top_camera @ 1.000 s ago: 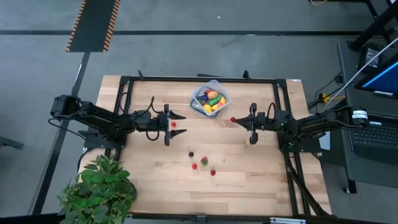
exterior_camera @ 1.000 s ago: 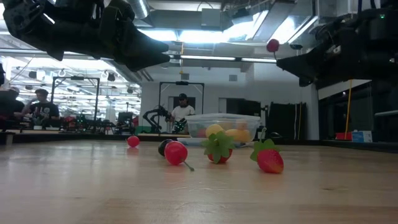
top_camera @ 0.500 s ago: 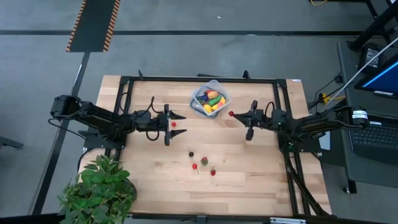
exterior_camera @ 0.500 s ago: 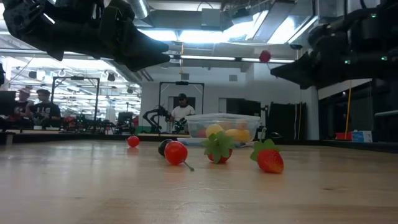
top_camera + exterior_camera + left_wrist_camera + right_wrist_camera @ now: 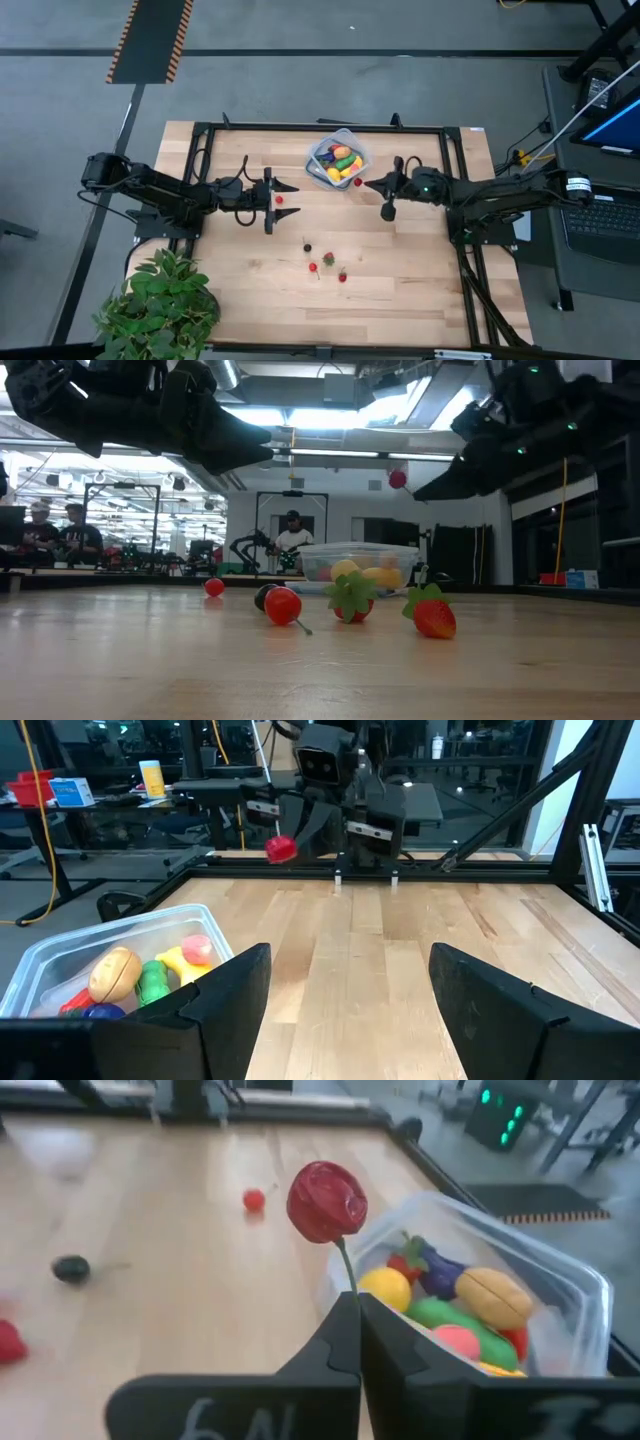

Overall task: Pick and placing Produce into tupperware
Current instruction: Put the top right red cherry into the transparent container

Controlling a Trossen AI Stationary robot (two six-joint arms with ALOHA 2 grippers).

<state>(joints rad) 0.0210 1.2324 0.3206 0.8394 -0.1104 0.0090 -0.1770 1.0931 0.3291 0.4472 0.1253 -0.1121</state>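
My right gripper (image 5: 367, 184) hovers beside the clear tupperware (image 5: 337, 160), shut on a red cherry (image 5: 327, 1201). The low view shows that cherry (image 5: 398, 479) high above the table. The tupperware (image 5: 560, 1280) holds a lemon, a cucumber, an eggplant and other toy produce. Several small pieces lie on the wood near the middle: a cherry (image 5: 313, 268), two strawberries (image 5: 327, 259) and a dark berry (image 5: 307, 247). My left gripper (image 5: 280, 200) waits open at the table's left, raised above a red berry (image 5: 279, 199) that lies on the table. My right gripper pinches the cherry's thin stem (image 5: 347, 1270) between its two shut fingertips (image 5: 340, 1330). The red ball stands out beyond the fingertips, lifted clear of the table. The fingers come about level from the table's right.
A potted leafy plant (image 5: 160, 305) stands at the near left corner. A black metal frame (image 5: 320, 127) runs along the far edge behind the tupperware. Bare wood lies between the two grippers. People sit in the room beyond the table (image 5: 290, 540).
My right gripper has carried the cherry toward the table's left, closer to the tupperware, staying shut on the stem. The cherry sits lower in the low view than before. My left arm has kept still.
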